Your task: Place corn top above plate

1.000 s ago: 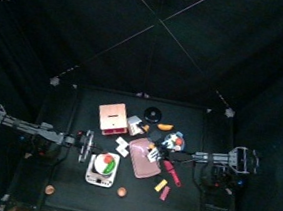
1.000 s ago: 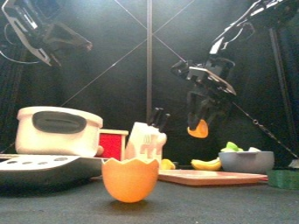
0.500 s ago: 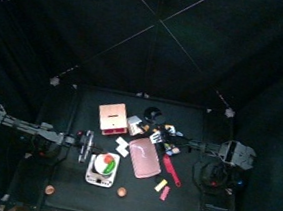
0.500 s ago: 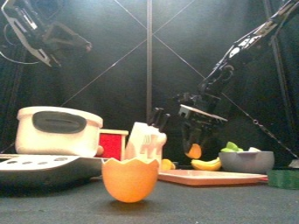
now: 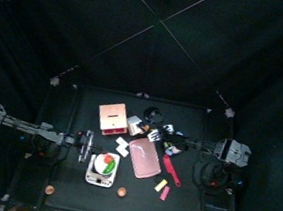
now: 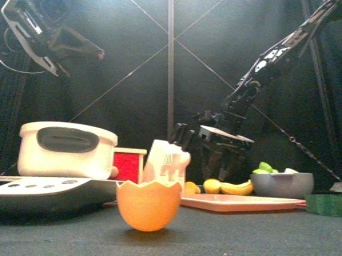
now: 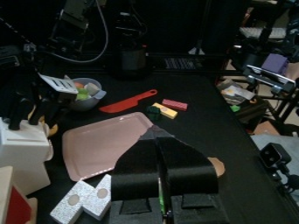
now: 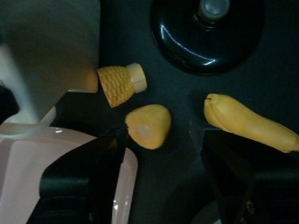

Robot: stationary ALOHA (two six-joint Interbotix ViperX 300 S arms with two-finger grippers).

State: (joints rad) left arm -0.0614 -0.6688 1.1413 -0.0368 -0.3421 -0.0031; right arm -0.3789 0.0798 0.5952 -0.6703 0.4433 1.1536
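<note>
We see the right pincer (image 8: 166, 153) low over the surface (image 8: 193, 87) at the back right, jaws spread almost to the widest, w/ nothing held between them. A small yellow-orange cone piece (image 8: 149, 125) lies flat on the surface just ahead of the pincer, in the gap line between the two jaws and touching neither. We judge this is the corn top, but we cannot be sure. A ribbed corn piece (image 8: 121, 83) lies just beside it, a bit farther from the pincer.

Near it are a banana (image 8: 251, 122) on one side, a pink board (image 8: 47, 166) on the other, and a black round lid (image 8: 193, 44) beyond. We cannot tell if the board is the plate.

The cone piece is short, so its long axis is not clear; approx. it lies along the pincer's reach.

The left pincer (image 7: 162, 144) rests well apart at the left, jaws together and empty, so the right arm is much nearer. If the piece already lies right, the right pincer only needs to lift straight away w/o touching it.
</note>
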